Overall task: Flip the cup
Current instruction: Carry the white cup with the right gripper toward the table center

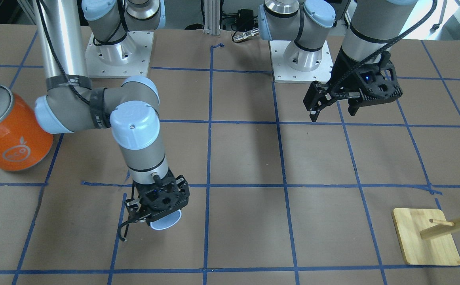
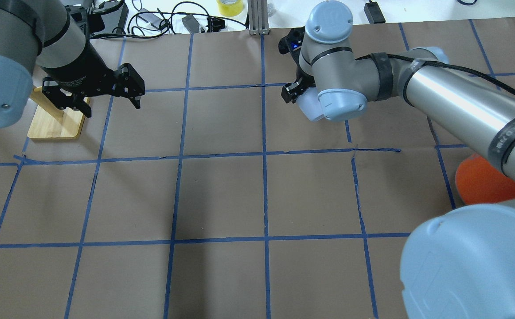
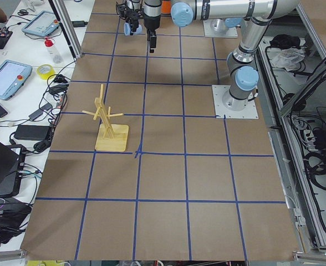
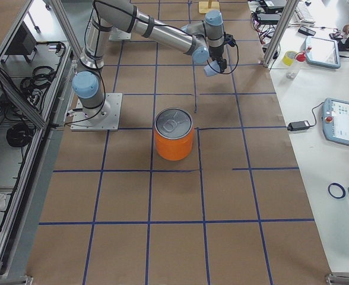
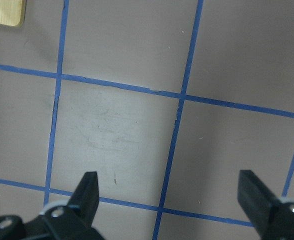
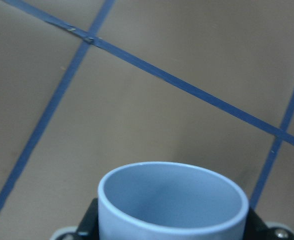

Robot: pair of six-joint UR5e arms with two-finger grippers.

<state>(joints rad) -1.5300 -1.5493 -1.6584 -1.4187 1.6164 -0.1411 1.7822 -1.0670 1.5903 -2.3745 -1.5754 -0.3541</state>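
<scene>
Right gripper (image 1: 155,211) clamped on the cup (image 1: 167,224), apparently lifted off the table, well apart from the orange can (image 1: 8,130) — mouth pointing sideways. Left gripper (image 1: 333,113) spread, empty. Risk: the smooth tapered wall slips during rotation — cup drops and rolls.

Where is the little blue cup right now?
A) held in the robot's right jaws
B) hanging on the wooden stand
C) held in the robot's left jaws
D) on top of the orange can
A: the cup sits gripped between the right jaws, while the left jaws are open and empty.
</scene>
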